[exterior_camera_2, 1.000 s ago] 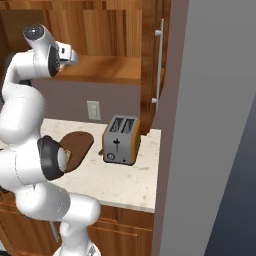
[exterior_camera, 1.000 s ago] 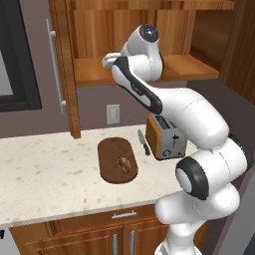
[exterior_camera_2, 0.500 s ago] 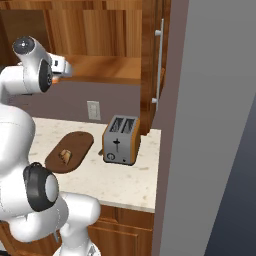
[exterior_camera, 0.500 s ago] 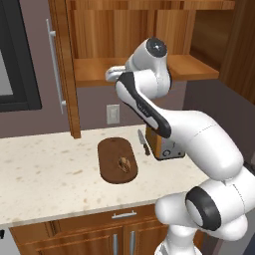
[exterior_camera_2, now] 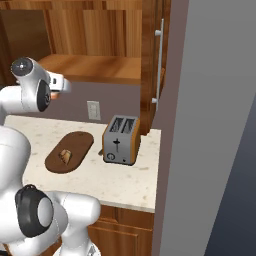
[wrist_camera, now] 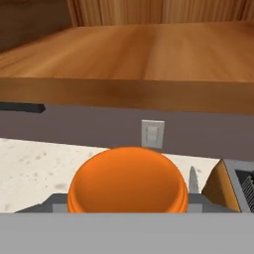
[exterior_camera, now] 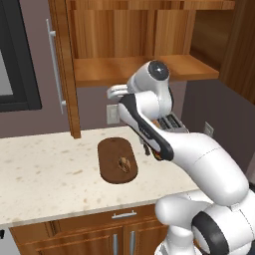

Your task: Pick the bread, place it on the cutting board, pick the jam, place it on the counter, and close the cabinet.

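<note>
1. The fingers (wrist_camera: 128, 211) grasp the jam (wrist_camera: 128, 181), held in the air below the cabinet (exterior_camera: 134, 50) shelf.
2. The bread (exterior_camera: 124, 163) lies on the cutting board (exterior_camera: 110, 152), on the counter (exterior_camera: 45, 174).
3. A toaster (exterior_camera_2: 121, 139) stands just beside the board.
4. Both cabinet doors stand open.

The arm is swinging down and away from the cabinet (exterior_camera: 124, 45) now: its elbow, up near the shelf a second ago, has dropped, and the upper links stretch low over the counter (exterior_camera: 45, 174). The gripper (exterior_camera: 115, 91) has pulled back from the shelf edge and sits in front of it, with the jam (wrist_camera: 128, 183) between its fingers. The bread (exterior_camera: 123, 163), hidden behind the arm earlier from the right, shows on the cutting board (exterior_camera: 110, 149), below the gripper.
</note>
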